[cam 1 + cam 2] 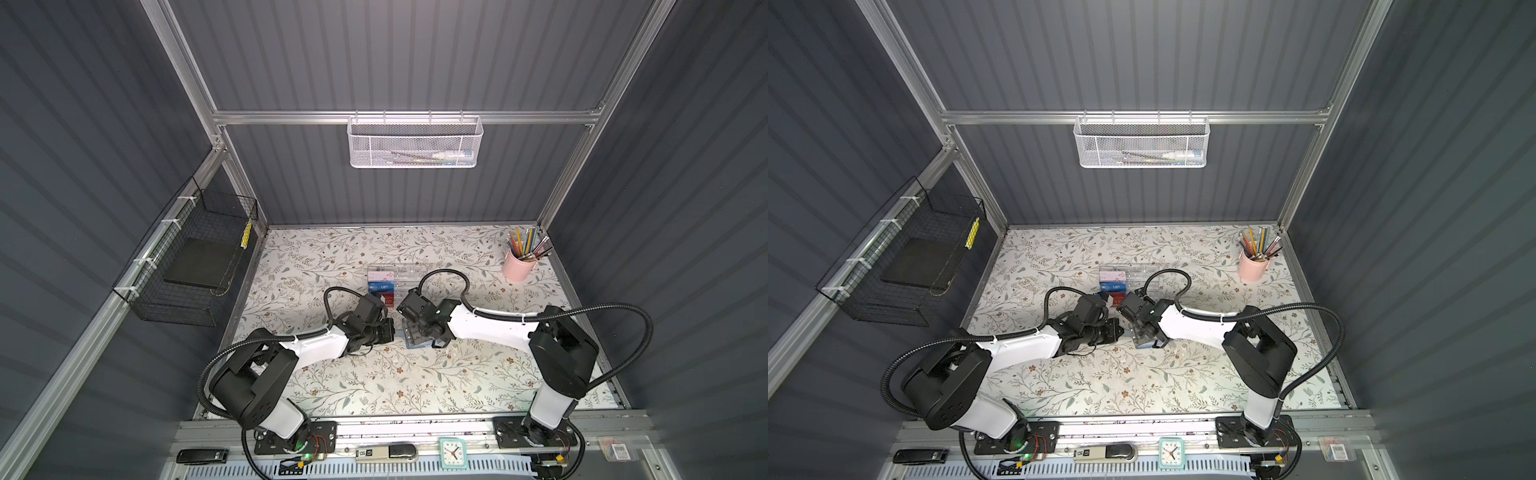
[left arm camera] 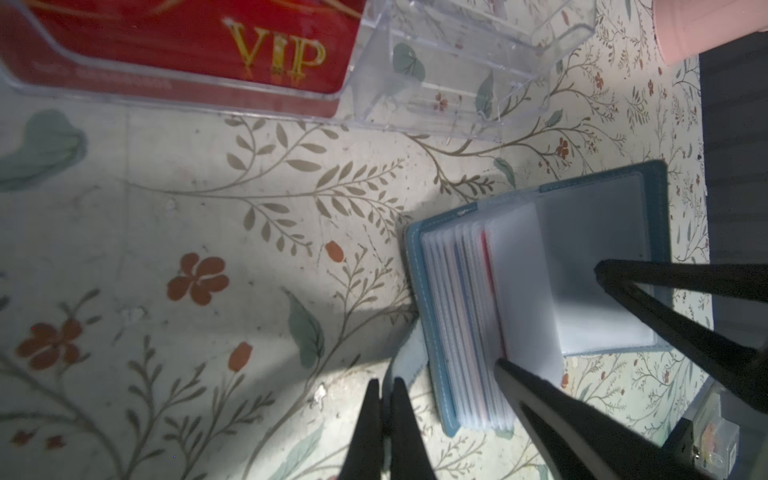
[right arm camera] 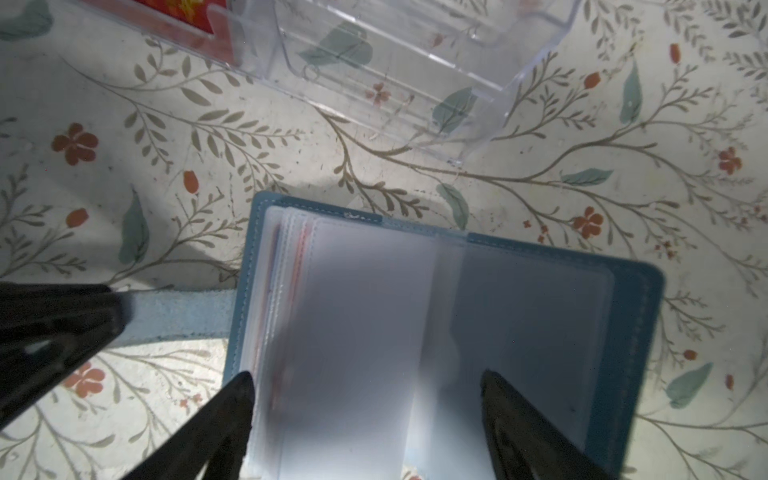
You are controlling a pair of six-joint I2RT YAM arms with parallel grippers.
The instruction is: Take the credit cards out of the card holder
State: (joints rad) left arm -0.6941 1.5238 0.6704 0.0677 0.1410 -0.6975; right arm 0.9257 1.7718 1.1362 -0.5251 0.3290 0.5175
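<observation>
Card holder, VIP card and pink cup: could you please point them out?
card holder [image 3: 636, 307], right wrist view, blue cover.
VIP card [image 2: 187, 41], left wrist view, red face.
pink cup [image 1: 516, 269], in a top view, wall.

count on inspection. grippers: two, left gripper [image 2: 385, 384] and right gripper [image 3: 368, 380]. card holder [image 3: 636, 332]: one, under the right gripper; its clear sleeves are too blurred to count. clear box [image 2: 519, 62]: one, just beyond both grippers. cards in it: three, namely one blue credit card [image 1: 380, 286], one red vip card [image 2: 187, 45], one pink-white card [image 1: 380, 275]. pink cup [image 1: 515, 268]: one, well off from the right gripper; pencils uncounted. baskets: two, white mesh basket [image 1: 415, 141] and black wire basket [image 1: 187, 266]. clock [image 1: 452, 453]: one.
</observation>
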